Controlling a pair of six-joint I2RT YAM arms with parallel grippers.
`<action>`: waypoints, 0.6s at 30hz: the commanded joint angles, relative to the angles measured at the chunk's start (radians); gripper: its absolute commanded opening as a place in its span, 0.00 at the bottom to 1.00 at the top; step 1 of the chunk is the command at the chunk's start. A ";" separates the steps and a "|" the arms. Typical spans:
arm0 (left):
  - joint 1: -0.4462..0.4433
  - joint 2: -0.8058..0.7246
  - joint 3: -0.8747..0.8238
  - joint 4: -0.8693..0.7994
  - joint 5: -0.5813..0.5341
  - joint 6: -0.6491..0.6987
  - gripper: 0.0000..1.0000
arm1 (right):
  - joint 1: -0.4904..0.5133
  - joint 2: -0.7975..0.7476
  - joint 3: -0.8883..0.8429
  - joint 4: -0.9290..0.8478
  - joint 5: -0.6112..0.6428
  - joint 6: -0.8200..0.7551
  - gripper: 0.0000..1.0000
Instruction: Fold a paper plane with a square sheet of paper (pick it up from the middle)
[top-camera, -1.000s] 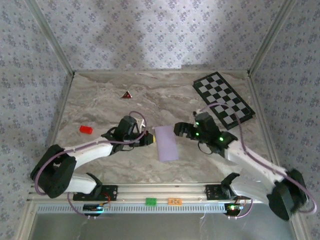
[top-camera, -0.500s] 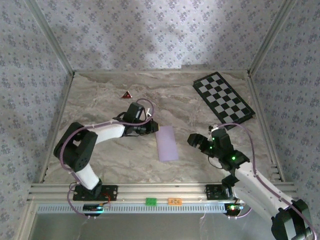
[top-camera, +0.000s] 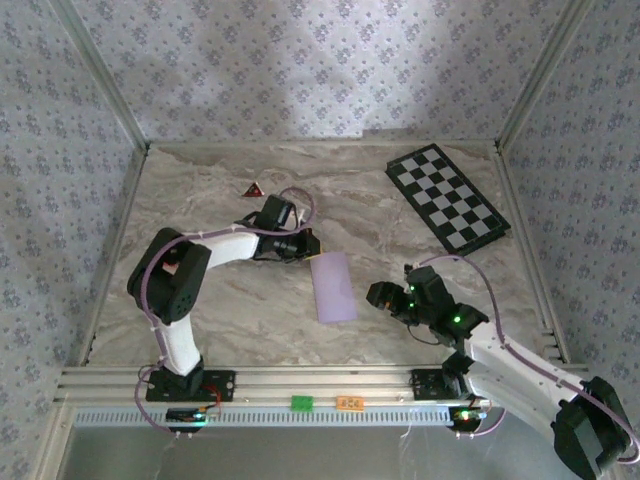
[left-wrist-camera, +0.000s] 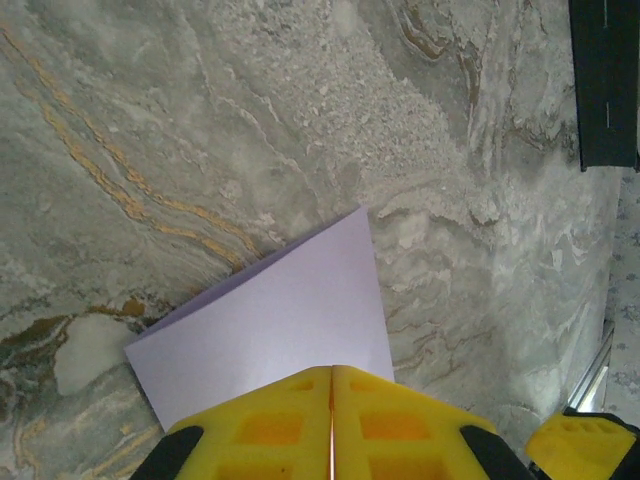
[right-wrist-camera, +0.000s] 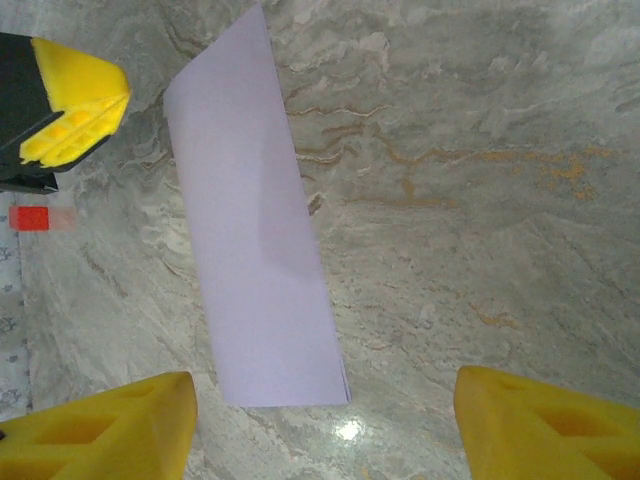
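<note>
Lilac paper (top-camera: 333, 286) folded in half, left gripper (top-camera: 305, 245) closed beside its far corner, right gripper (top-camera: 377, 294) open near the other end, nose folds look next, needing a firm pin

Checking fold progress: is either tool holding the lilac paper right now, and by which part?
Nothing is held. The paper lies flat on the table; left tool shut beside its far corner, right tool open, short of it.

Grey marble-patterned tabletop (top-camera: 340, 190), enclosed by floral-papered walls (top-camera: 320, 70) at 9, 12 and 3 o'clock; aluminium rail (top-camera: 320, 378) fitted at 6 o'clock.
</note>
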 joint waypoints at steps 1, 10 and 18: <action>0.004 0.027 0.041 -0.030 0.033 0.019 0.10 | 0.006 0.039 -0.004 0.014 0.004 0.016 0.69; 0.008 0.065 0.050 -0.017 0.040 0.014 0.09 | 0.024 0.156 0.063 -0.005 -0.010 -0.002 0.65; 0.014 0.067 0.062 -0.008 0.049 0.006 0.08 | 0.037 0.210 0.101 -0.058 -0.019 0.021 0.64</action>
